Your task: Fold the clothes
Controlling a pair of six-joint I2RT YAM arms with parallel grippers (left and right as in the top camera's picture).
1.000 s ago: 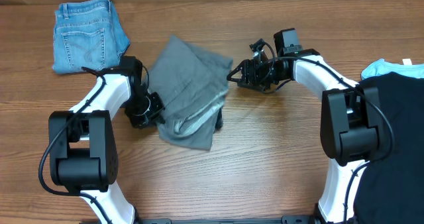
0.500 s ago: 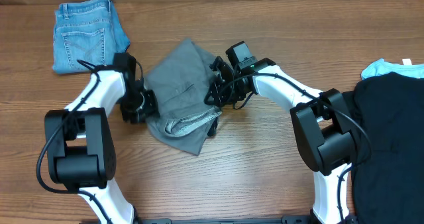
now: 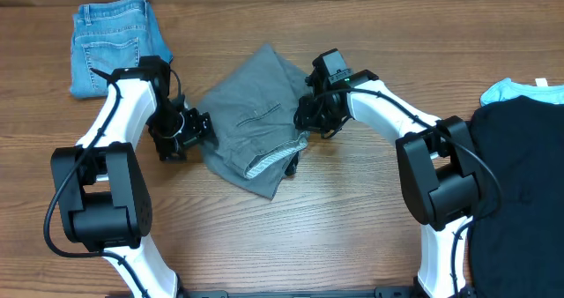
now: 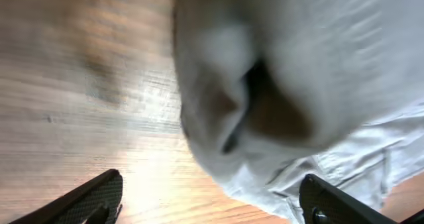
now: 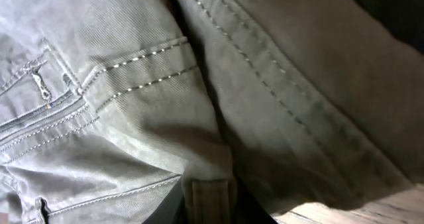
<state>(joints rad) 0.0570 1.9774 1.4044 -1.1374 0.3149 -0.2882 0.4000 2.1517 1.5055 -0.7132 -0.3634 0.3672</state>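
step: spreading crumpled grey cotton shorts (image 3: 251,126) | left fingers (image 4: 93,196) apart, empty | right fingers (image 5: 171,215) pinch shorts | next: left grips edge

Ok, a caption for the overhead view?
Left gripper and right gripper flank the grey shorts mid-table; denim shorts lie top left.

Left denim shorts (image 3: 119,38), centre cotton shorts (image 3: 251,130), right garment pile (image 3: 520,175)

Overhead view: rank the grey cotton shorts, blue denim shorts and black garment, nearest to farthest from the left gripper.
1. The grey cotton shorts, beside the left gripper, table centre.
2. The blue denim shorts, far-left corner.
3. The black garment, right edge.
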